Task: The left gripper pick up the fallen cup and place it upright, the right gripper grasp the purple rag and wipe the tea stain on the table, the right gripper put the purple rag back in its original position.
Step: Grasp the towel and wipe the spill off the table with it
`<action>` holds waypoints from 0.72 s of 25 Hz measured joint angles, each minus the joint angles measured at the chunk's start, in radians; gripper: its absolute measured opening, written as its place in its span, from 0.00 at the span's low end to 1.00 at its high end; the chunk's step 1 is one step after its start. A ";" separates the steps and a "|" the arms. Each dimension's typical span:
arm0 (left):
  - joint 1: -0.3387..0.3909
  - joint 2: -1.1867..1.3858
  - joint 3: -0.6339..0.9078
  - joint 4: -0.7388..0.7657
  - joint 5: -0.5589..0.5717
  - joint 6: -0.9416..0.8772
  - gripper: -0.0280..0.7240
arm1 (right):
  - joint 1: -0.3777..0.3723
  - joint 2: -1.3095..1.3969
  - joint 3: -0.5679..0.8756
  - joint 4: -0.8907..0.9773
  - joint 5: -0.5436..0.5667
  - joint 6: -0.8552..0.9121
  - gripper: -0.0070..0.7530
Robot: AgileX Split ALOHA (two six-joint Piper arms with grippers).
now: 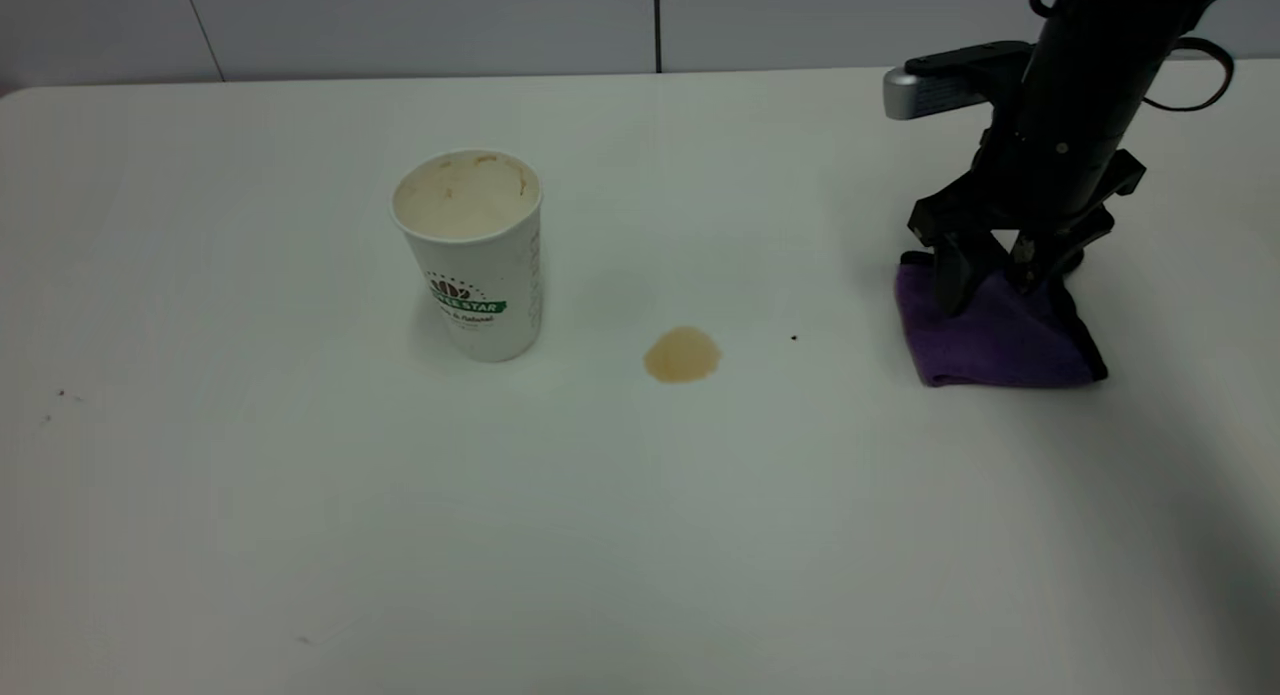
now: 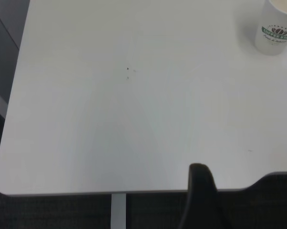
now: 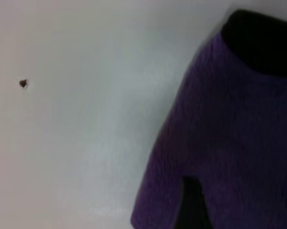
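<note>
- White and smooth, the table (image 1: 300,495) runs back to a pale panelled wall.
- The cup (image 1: 473,252) stands upright left of centre, its open mouth showing a cream, tea-marked inside.
- The tea stain (image 1: 682,355), a small tan blot, lies to the right of the cup and apart from it, with a tiny black speck (image 1: 794,337) further right.
- The right hand (image 1: 990,270) is just above the purple rag (image 1: 1000,340) at the table's right side, its fingers spread apart and over the cloth's far edge.
- The left hand (image 2: 200,200) shows only as one dark finger over the table's near edge; whether it is apart or together I cannot tell.
</note>
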 joint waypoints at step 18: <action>0.000 0.000 0.000 0.000 0.001 -0.001 0.72 | 0.013 0.089 -0.075 0.047 0.014 -0.012 0.06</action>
